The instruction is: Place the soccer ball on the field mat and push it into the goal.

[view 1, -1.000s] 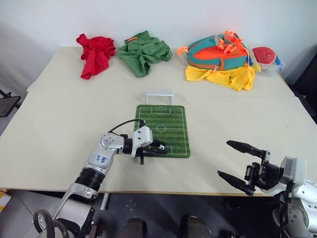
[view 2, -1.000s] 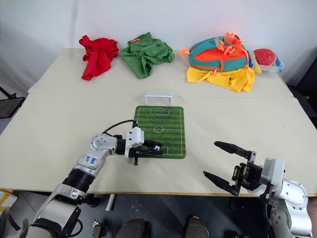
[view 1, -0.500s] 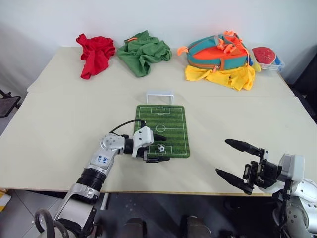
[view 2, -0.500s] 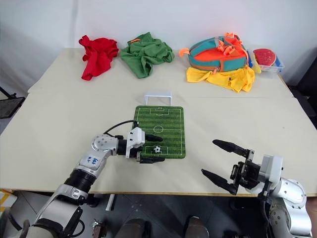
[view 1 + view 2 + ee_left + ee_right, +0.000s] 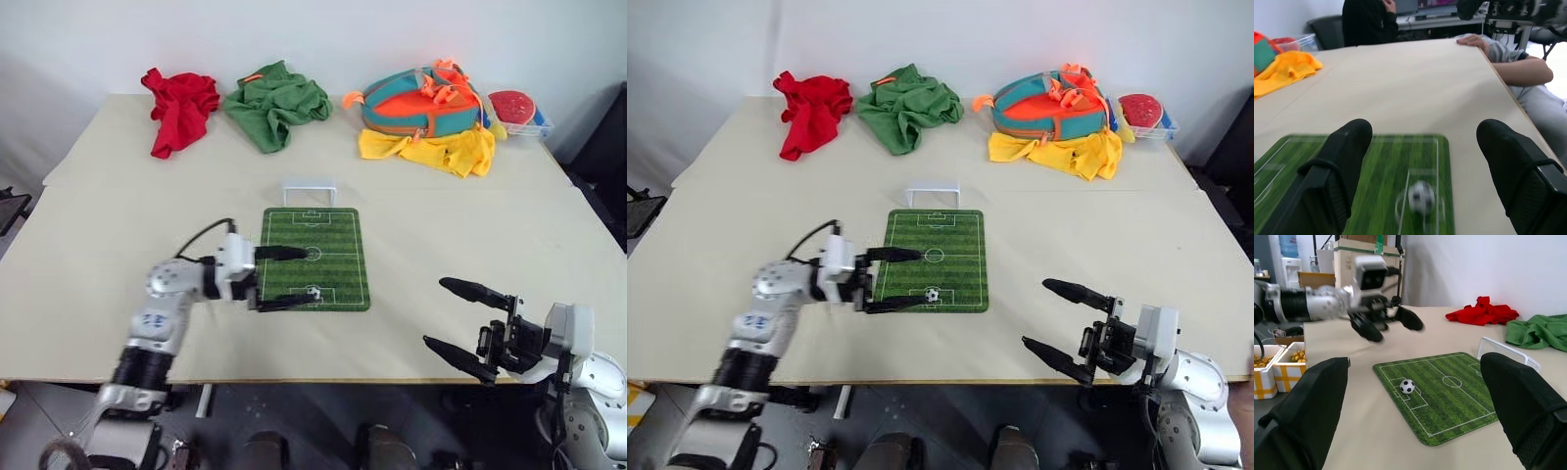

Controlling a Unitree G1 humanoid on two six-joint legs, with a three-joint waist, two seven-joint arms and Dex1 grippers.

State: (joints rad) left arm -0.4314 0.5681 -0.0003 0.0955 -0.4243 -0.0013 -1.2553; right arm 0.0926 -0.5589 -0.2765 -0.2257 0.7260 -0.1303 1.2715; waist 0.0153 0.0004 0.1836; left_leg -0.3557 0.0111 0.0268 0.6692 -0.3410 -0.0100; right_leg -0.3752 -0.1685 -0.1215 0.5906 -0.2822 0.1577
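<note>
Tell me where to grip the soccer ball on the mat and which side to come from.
Pinch the soccer ball across its middle, coming from above: it is round, so any pair of opposite sides should serve. It sits free on the field mat, on its near penalty area.

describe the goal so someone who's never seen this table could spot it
On the beige table, find the green field mat near the middle. The goal stands just past the mat's far short edge: a small, low white frame, the only white thing there.
</note>
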